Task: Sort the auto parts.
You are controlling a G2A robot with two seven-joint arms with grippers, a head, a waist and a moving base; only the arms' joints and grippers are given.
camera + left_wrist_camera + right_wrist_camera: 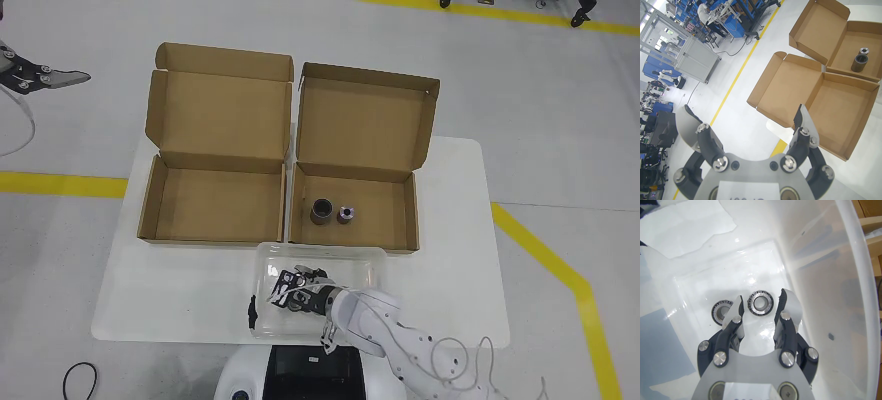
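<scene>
right jaws: apart, low in the white bin (372, 256) at 6 o'clock on the surface (450, 300), a ring bearing (760, 305) between them | second ring bearing (720, 312): just beside it | left jaws: apart, holding nothing, off the surface toward 10 o'clock | right box (395, 215): holds a dark tube (322, 211) and a small silver part (346, 213)

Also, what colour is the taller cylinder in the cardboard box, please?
The taller cylinder is dark grey; clearest in the left wrist view.
</scene>
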